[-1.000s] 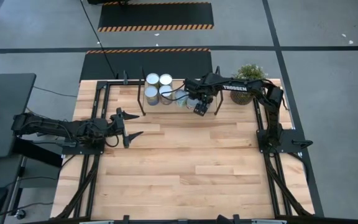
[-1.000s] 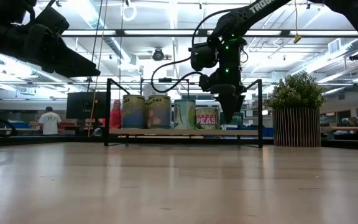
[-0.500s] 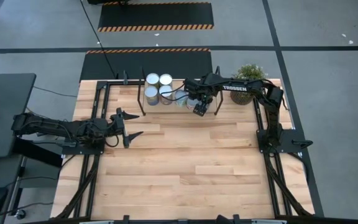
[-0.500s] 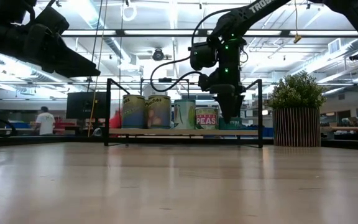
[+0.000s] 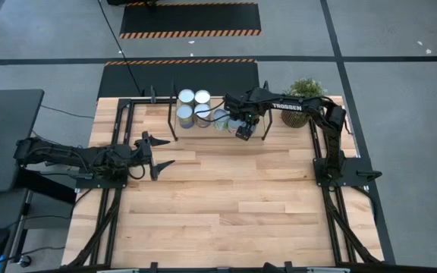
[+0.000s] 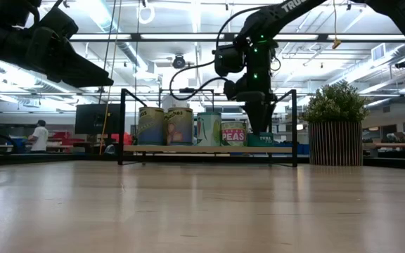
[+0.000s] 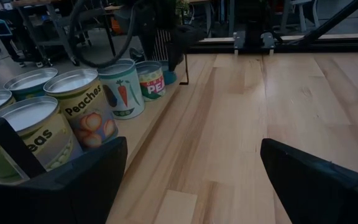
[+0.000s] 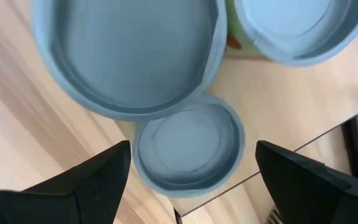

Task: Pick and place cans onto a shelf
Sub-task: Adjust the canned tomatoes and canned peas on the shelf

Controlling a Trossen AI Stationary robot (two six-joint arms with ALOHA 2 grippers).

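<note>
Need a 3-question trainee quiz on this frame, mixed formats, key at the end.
1. True or false: the right gripper is above the shelf.
2. Which can stands at the right end of the row in the low view? A) Peaches B) the short teal can C) the Peas can
3. Fill in: the left gripper waits over the ___.

Key: 1 true; 2 B; 3 bare tabletop, apart from the shelf.
</note>
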